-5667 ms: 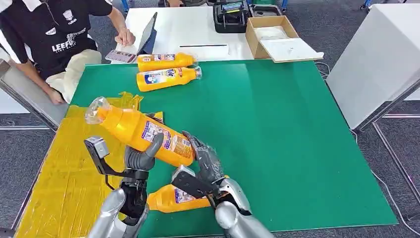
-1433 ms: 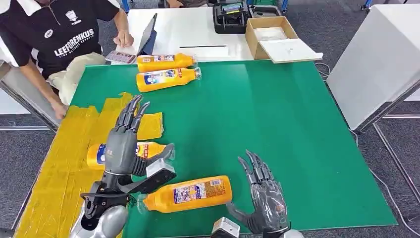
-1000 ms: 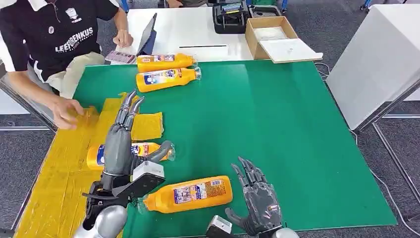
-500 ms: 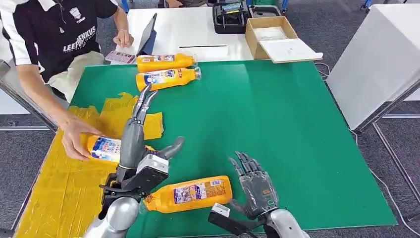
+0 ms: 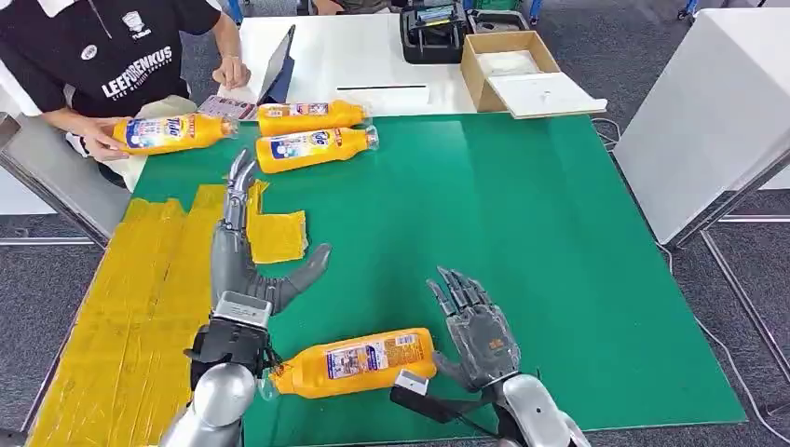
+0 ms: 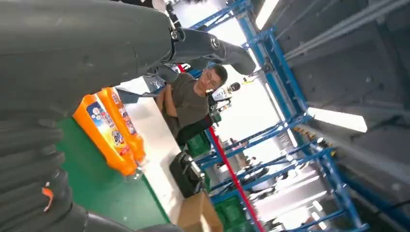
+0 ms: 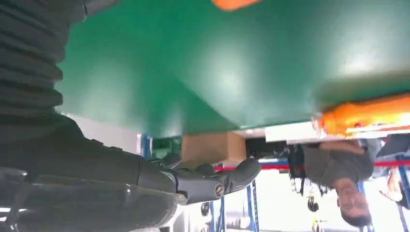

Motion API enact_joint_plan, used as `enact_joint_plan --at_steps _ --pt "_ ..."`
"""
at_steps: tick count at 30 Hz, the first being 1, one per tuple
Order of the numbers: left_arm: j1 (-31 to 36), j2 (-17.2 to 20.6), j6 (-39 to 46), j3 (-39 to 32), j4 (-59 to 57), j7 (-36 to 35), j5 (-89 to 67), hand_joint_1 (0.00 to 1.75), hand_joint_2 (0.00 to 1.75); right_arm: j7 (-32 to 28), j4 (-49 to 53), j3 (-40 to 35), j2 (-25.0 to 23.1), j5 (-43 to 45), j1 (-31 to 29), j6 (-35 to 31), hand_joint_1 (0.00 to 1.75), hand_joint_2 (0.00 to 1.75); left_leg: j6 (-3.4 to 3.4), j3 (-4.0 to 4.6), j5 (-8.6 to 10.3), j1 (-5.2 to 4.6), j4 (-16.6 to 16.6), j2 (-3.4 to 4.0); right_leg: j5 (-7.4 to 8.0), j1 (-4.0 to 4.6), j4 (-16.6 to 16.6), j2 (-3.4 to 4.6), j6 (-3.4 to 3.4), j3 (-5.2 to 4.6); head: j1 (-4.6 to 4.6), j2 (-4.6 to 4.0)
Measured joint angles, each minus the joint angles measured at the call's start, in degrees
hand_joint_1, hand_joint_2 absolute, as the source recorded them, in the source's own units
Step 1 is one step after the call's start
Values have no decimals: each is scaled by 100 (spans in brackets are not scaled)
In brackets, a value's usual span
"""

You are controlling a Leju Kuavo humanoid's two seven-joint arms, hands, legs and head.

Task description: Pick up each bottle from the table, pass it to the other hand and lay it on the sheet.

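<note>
One orange bottle [image 5: 349,360] lies on its side on the green mat [image 5: 522,233] near the front edge, between my two hands. My left hand [image 5: 240,253] hovers open above the edge of the yellow sheet [image 5: 112,317], fingers stretched toward the far side. To the right of that bottle, my right hand [image 5: 475,331] is open with its fingers spread, close to the bottle's base. Two more orange bottles [image 5: 310,116] [image 5: 315,146] lie side by side at the mat's far edge, and the left wrist view shows this pair of bottles [image 6: 109,133]. A person holds another bottle [image 5: 172,131] at the far left.
The person in a black shirt [image 5: 112,65] sits at the far left corner. Behind the mat, a white table [image 5: 373,56] carries a laptop [image 5: 275,65], a black case [image 5: 433,33] and an open cardboard box [image 5: 508,65]. A white cabinet [image 5: 717,112] stands to the right.
The person has lifted the bottle off the yellow sheet and carried it to the far left. My left hand has risen and opened. My right hand has moved away from the near bottle.
</note>
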State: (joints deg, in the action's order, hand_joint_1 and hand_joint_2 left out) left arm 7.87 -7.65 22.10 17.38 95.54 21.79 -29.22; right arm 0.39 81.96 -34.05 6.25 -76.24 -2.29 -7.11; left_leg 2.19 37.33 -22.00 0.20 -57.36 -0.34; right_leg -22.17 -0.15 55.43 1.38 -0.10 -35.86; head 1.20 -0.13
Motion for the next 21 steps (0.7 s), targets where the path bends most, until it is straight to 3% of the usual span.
enact_joint_plan --at_steps 21 --pt "212 -96 144 90 -306 343 513 0 175 -479 -1794 -208 -655 125 -974 -376 0 175 -1 1 3 2 0 1 0 1 2 0 0 -1 0 0"
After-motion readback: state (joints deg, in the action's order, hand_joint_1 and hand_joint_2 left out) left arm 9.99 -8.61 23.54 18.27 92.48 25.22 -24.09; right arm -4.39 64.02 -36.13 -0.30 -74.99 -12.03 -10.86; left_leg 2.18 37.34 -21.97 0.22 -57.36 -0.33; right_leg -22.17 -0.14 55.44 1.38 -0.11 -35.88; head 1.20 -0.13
